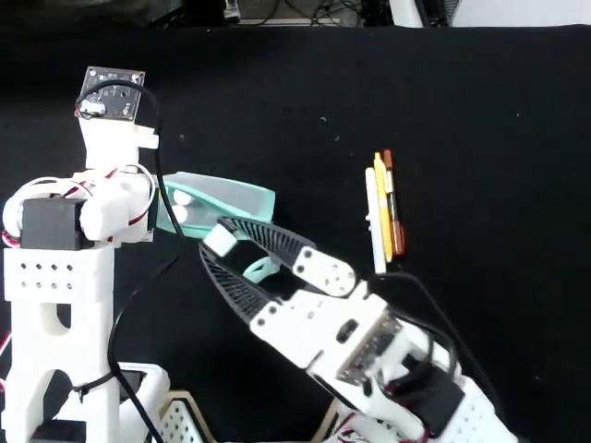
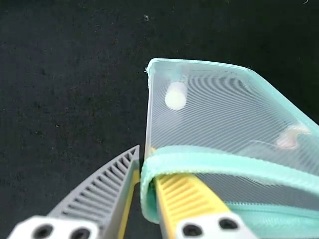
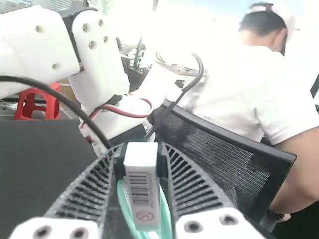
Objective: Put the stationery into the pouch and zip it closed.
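Observation:
A translucent pouch (image 1: 231, 198) with a teal zip edge lies left of the table's middle. My left gripper (image 2: 147, 167) is shut on the rim of its open end, the yellow finger (image 2: 182, 196) inside and the grey finger (image 2: 107, 194) outside. A small white item (image 2: 175, 95) lies inside the pouch (image 2: 219, 114). My right gripper (image 1: 214, 240) is shut on a white eraser (image 1: 220, 242) just in front of the pouch's opening. In the right wrist view the eraser (image 3: 142, 191) sits between the black fingers (image 3: 197, 191), over the teal edge (image 3: 165, 214). Three pens (image 1: 383, 208), white, yellow and orange, lie side by side to the right.
The black table (image 1: 480, 120) stretches bare behind and to the right of the pens. The left arm's white base (image 1: 55, 314) stands at the left edge. A person in a white shirt (image 3: 249, 94) sits in the room behind.

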`<state>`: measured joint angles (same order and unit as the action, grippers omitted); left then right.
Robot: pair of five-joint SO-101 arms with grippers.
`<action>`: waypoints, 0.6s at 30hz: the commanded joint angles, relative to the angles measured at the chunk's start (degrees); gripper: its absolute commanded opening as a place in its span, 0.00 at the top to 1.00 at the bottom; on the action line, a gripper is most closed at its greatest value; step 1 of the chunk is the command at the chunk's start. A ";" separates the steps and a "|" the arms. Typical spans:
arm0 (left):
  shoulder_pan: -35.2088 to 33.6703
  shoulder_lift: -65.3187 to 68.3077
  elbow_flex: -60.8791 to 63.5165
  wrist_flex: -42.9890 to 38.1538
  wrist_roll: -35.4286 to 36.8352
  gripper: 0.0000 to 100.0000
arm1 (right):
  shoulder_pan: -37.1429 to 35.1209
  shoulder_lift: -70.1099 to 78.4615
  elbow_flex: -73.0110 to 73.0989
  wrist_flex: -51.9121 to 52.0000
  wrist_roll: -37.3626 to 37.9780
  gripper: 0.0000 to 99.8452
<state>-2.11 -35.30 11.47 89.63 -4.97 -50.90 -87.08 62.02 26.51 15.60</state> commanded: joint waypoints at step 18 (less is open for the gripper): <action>-0.31 0.18 -0.40 -1.05 -0.62 0.97 | 9.76 29.85 4.97 -23.30 6.15 0.99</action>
<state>-2.11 -35.12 11.47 89.36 -4.79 -42.81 -59.82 66.86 6.29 21.32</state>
